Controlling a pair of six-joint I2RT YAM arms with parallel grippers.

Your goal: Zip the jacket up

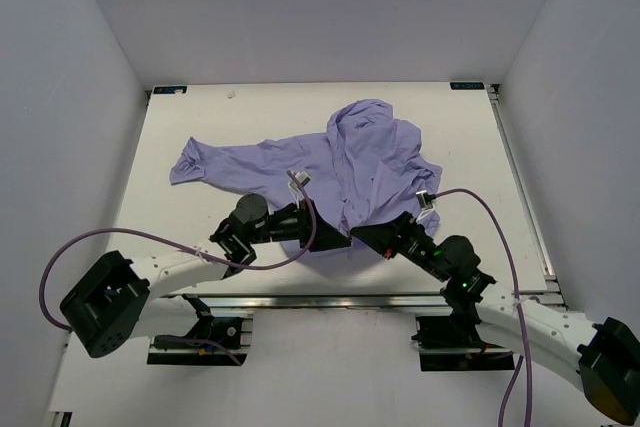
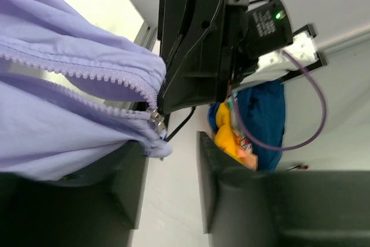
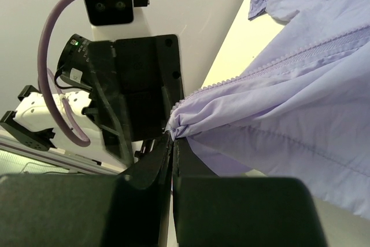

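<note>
The jacket (image 1: 350, 162) lay spread on the table (image 1: 190, 117), with both arms at its near hem. The right gripper (image 3: 173, 143) was pinched tight on a bunch of that hem. The left gripper (image 2: 170, 163) stood partly open just below the zipper slider (image 2: 155, 117), clamping nothing.

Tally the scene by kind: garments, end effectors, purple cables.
Garments: 1 (jacket)
End effectors: 2 (left end effector, right end effector)
Purple cables: 2 (left cable, right cable)
Total: 5
</note>
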